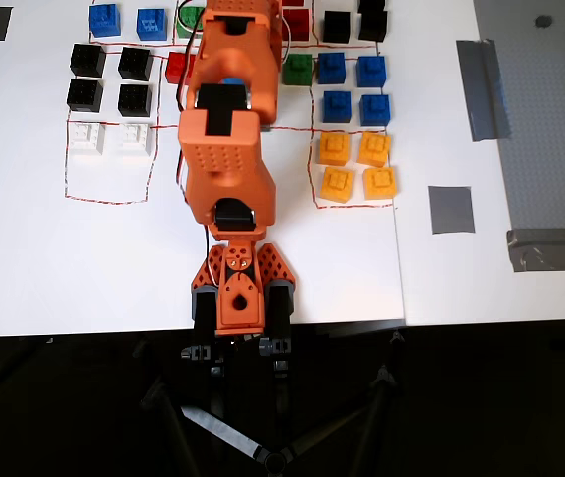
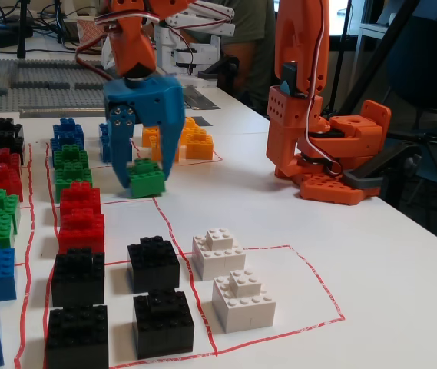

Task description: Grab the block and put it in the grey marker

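In the fixed view my blue gripper (image 2: 145, 171) reaches down with a finger (image 2: 122, 157) on each side of the green block (image 2: 149, 181), shut on it at or just above the table. The block sits between the red bricks and the blue bricks. In the overhead view the gripper and this block are hidden under the orange arm (image 1: 224, 149). The grey marker (image 1: 451, 210) is a flat square patch on the white table, right of the yellow bricks (image 1: 356, 164), and nothing lies on it.
Rows of black (image 1: 110, 78), white (image 1: 109, 136), blue (image 1: 353, 86), red (image 2: 80, 215) and other green bricks (image 2: 71, 167) surround the gripper inside red outlines. Long grey tape strips (image 1: 483, 89) and a grey studded plate (image 1: 550, 119) lie right. The arm's base (image 2: 333, 154) stands at the table edge.
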Tool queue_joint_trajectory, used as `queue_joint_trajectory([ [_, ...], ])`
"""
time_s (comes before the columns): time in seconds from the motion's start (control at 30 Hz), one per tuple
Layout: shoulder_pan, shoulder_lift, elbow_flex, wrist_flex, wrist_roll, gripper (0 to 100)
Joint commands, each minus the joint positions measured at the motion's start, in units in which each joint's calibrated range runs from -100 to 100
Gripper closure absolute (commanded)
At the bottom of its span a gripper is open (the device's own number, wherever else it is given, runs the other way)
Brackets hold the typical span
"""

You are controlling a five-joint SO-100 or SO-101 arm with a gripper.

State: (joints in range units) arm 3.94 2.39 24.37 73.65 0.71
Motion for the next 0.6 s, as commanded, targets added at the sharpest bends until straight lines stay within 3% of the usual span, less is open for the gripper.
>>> queue_joint_trajectory([
  [0.0, 3.14, -13.1, -5.71, 5.63, 1.17, 100],
  [0.33, 3.97, -21.31, -14.25, 15.01, 5.52, 100],
  [0.57, 13.7, -21.39, -14.07, 15.42, 10.94, 100],
])
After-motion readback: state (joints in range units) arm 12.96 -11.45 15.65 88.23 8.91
